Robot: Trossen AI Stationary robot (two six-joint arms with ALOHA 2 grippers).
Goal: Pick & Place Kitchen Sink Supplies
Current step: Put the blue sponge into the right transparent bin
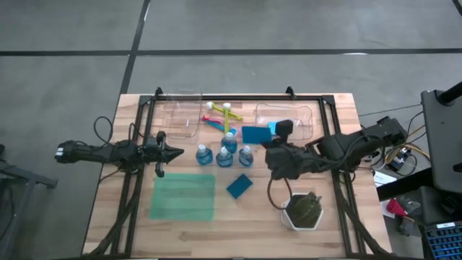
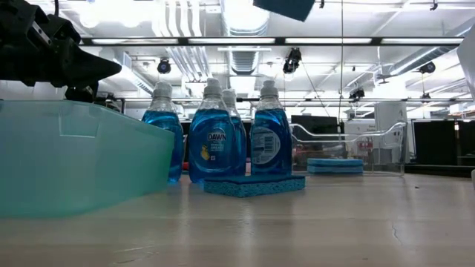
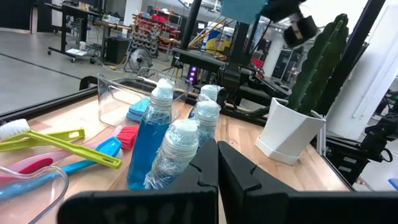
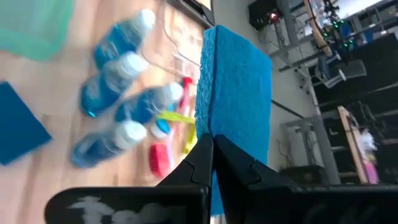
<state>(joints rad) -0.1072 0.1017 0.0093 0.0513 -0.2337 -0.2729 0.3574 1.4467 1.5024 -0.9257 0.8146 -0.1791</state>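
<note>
Jaws of right gripper (image 4: 211,146) pinch blue sponge (image 4: 235,87) edge-on, long axis extending away from fingers; left gripper (image 1: 175,152) clenched empty.

Four bottles (image 1: 224,153) mid-table, brushes (image 1: 219,115) behind them, green bin in front, plant pot (image 1: 303,210) front right

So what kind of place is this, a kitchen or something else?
Not a kitchen: most likely a lab or workshop hall. The low view shows ceiling ducts and strip lights; the left wrist view shows equipment racks on a bare concrete floor. The dish-soap bottles just stand on a wooden worktable.
</note>
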